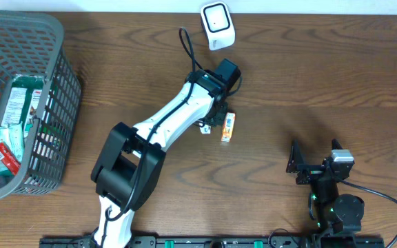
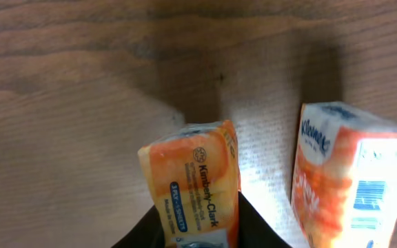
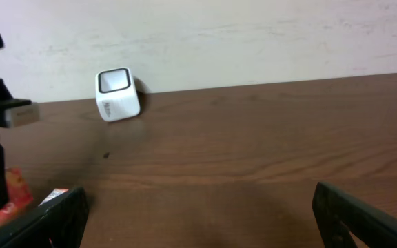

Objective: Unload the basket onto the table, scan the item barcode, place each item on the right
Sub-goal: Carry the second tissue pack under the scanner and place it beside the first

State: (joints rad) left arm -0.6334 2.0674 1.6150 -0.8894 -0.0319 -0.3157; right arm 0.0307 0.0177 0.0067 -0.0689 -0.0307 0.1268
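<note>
We see the held tissue pack (image 2: 195, 176), orange with printing along its length, best in the left wrist view. Its long axis runs away from the camera, leaning a little left, its far end pointing toward the back of the table (image 1: 309, 83). The left gripper (image 2: 198, 227) pinches it: the dark fingers (image 2: 143, 234) press against its near sides.

Just beside it on the right, and apart from it, is a second tissue pack (image 2: 353, 179), whose barcode (image 2: 369, 196) faces this camera.

From overhead we find only this second pack in full, at mid-table, its long axis running front to back with a slight tilt. The left arm's wrist covers most of the held pack, so we cannot make out the grip from there.

The overhead view shows the scanner (image 1: 216, 25) at the back edge, well beyond both packs, and the basket (image 1: 64, 117) of packets at far left.

The right wrist view shows the scanner's dark window tilted upward. The right gripper (image 3: 200, 207) has its fingers spread wide with nothing between them.
</note>
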